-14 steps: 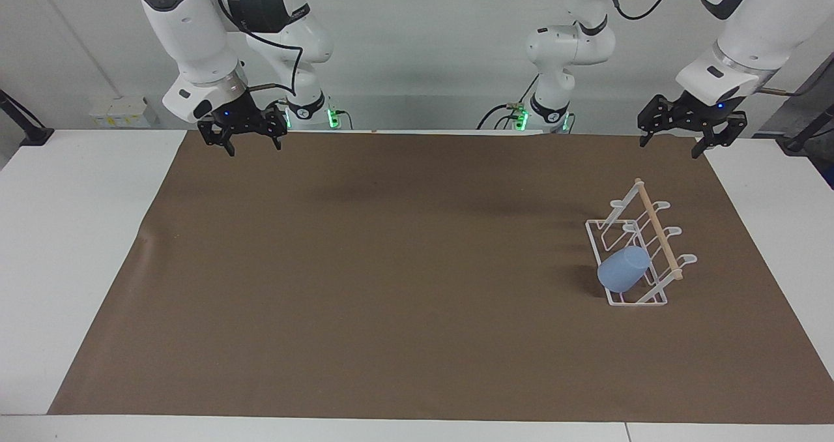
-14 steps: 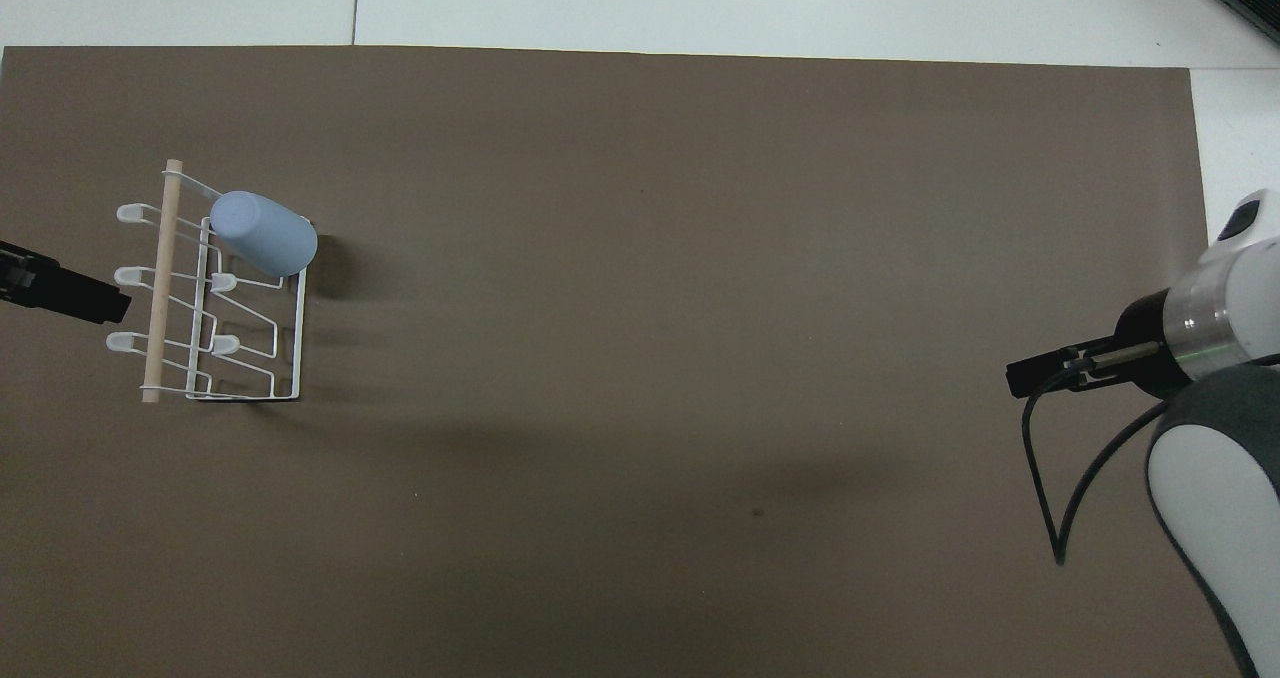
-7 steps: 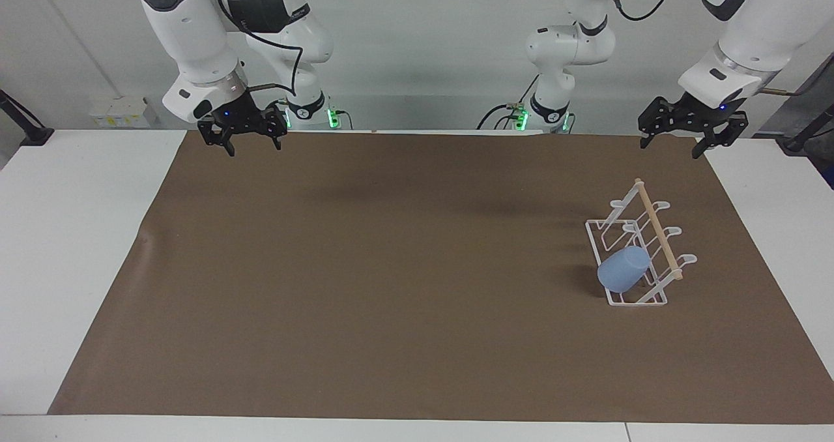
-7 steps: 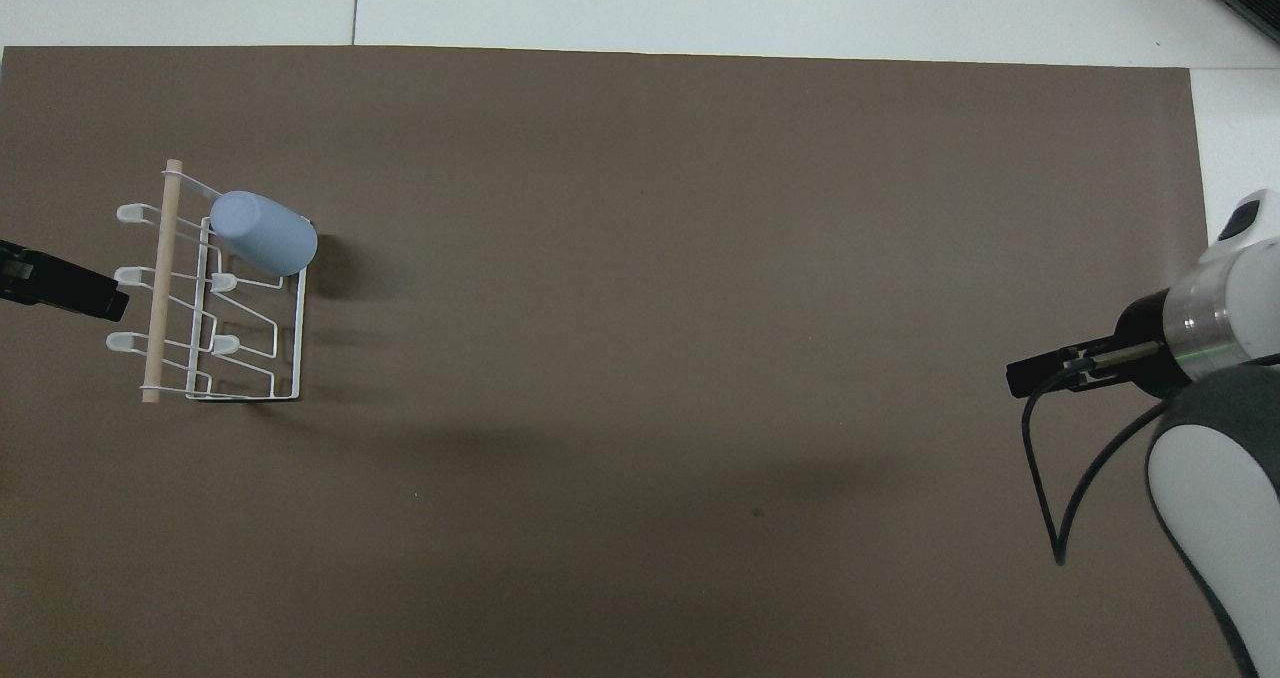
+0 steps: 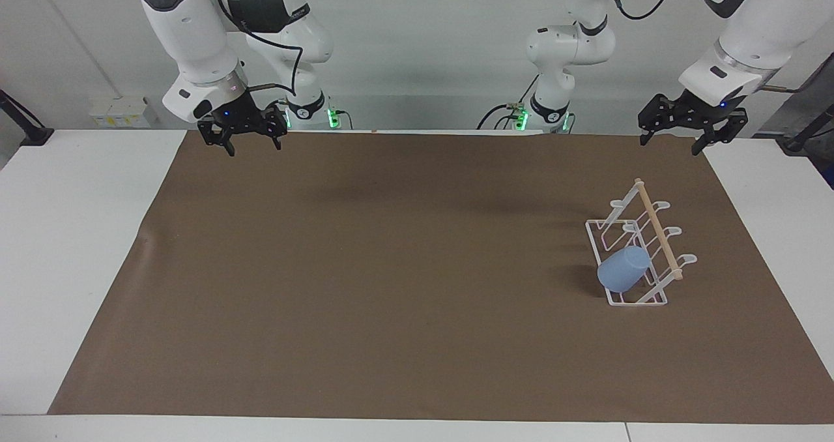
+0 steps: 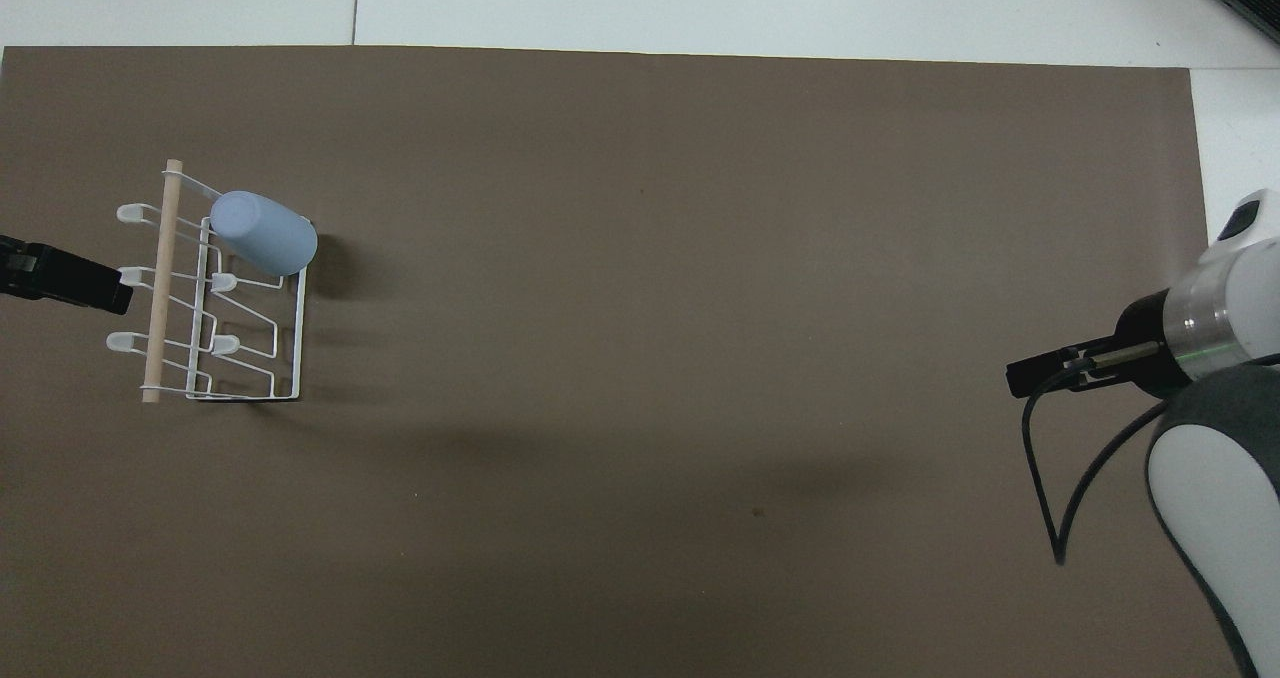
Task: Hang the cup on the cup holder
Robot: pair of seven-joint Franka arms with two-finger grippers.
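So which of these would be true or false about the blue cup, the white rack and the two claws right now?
1. The cup sits tilted on a prong of the cup holder. True.
2. The left claw grips the cup. False: it is open, empty and up in the air.
3. The right claw is open and holds nothing. True.
4. The cup holder stands at the right arm's end of the table. False: it stands toward the left arm's end.
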